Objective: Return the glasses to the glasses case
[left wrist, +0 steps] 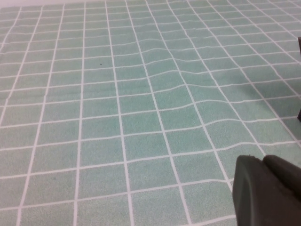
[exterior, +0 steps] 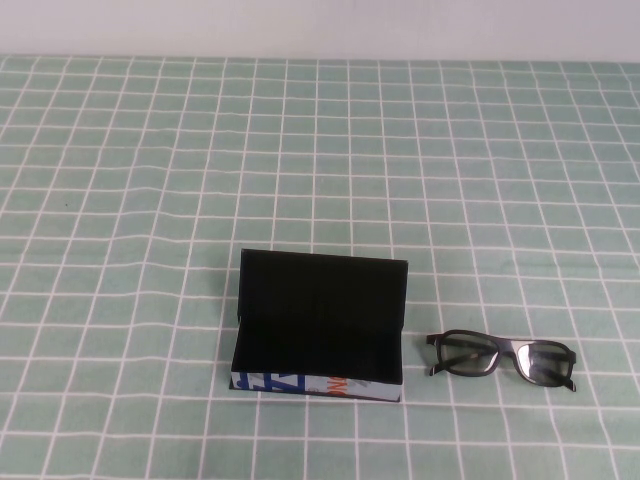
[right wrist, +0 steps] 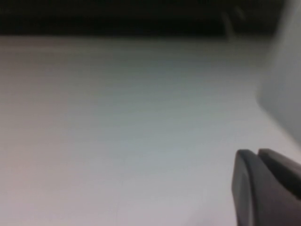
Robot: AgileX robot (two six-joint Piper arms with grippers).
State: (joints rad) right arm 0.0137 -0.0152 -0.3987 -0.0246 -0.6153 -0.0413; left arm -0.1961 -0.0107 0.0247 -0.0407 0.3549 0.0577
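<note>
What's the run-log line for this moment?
glasses: on cloth, right of case | glasses case: open, empty | left end effector: over bare cloth | right end effector: away from table

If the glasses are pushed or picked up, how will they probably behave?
The glasses look thin-framed, so probably light and likely to slide on the tablecloth. Their lenses may scratch. Neither end effector is near: left, right.
</note>
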